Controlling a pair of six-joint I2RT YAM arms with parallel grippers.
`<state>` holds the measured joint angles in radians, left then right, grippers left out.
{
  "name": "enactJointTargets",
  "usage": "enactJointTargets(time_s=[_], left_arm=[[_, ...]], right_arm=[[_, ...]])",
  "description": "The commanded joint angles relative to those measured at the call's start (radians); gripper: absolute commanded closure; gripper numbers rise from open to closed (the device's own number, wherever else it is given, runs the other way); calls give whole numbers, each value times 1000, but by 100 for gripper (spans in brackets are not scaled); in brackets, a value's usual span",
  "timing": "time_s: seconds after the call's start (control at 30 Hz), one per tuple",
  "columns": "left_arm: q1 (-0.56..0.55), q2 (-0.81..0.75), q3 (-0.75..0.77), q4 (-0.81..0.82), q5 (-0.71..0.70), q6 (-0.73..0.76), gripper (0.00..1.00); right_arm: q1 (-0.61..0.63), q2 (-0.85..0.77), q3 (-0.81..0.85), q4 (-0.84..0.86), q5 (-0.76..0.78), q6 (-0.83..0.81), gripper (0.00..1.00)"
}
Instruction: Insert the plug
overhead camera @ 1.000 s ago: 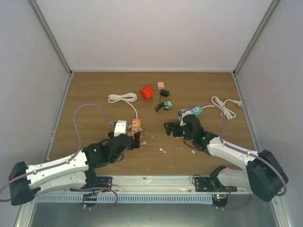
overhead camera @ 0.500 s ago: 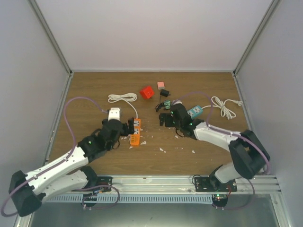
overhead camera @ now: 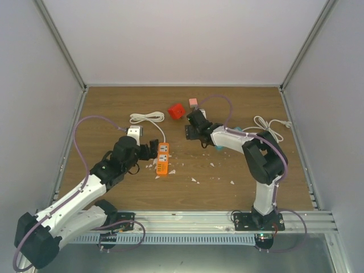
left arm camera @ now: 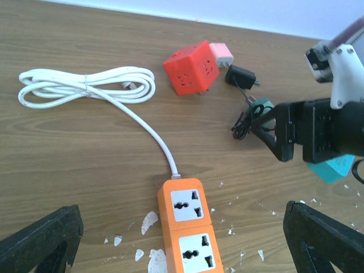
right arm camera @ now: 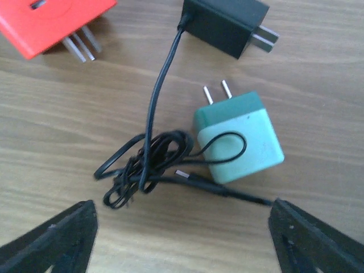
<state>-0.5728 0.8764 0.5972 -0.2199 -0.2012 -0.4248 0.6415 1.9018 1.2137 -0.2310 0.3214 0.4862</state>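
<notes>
Right arm: it has swung from the lower right of the top view up to the cluster of plugs at upper centre. The right gripper (overhead camera: 194, 129) now hangs over the teal plug (right arm camera: 239, 139).
Left arm: it has stretched forward, and the left gripper (overhead camera: 149, 150) now sits just left of the orange power strip (overhead camera: 163, 158).
Right jaws: wide apart and empty. The teal plug lies flat on the table (overhead camera: 114, 102), prongs toward the top of the wrist view, untouched.
Left jaws: wide apart and empty, with the strip's sockets ahead between them.
Meaning: probably the approach stage, one arm lining up a pick and the other ready to steady the strip. Nothing is grasped or inserted yet.
Clutter: a black charger (right arm camera: 224, 23) and a red cube (right arm camera: 45, 20) lie just beside the teal plug.
Hidden: in the top view the right gripper covers the teal plug.
Cut off: the strip's second socket runs off the bottom of the left wrist view, and the red cube off the upper left of the right wrist view.
Unclear: the tangled black cord (right arm camera: 148, 165) loops over the teal plug's face; I cannot tell whether it is attached.
</notes>
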Motion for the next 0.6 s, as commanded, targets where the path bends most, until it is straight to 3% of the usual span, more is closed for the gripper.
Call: enactJointTargets(time_s=[0.0,0.23,0.37,0.43,0.57], left_arm=[[7,-6,-10,69,21,21,1],[8,-1,-11,70,10,19,1],[9,3,-8,71,6,19,1],[10,4,-8,71,3,19,1],[11,7,-8,71,-1,18,1]], right_arm=[[-29,42,60,-31,19,-51,22],[-31,74,72,-11,-7,-80,46],[-30,62,64,11,-60,-92,69],[-30,54,57,26,-101,-93,73],[-16,52,51,56,-196,-104,70]])
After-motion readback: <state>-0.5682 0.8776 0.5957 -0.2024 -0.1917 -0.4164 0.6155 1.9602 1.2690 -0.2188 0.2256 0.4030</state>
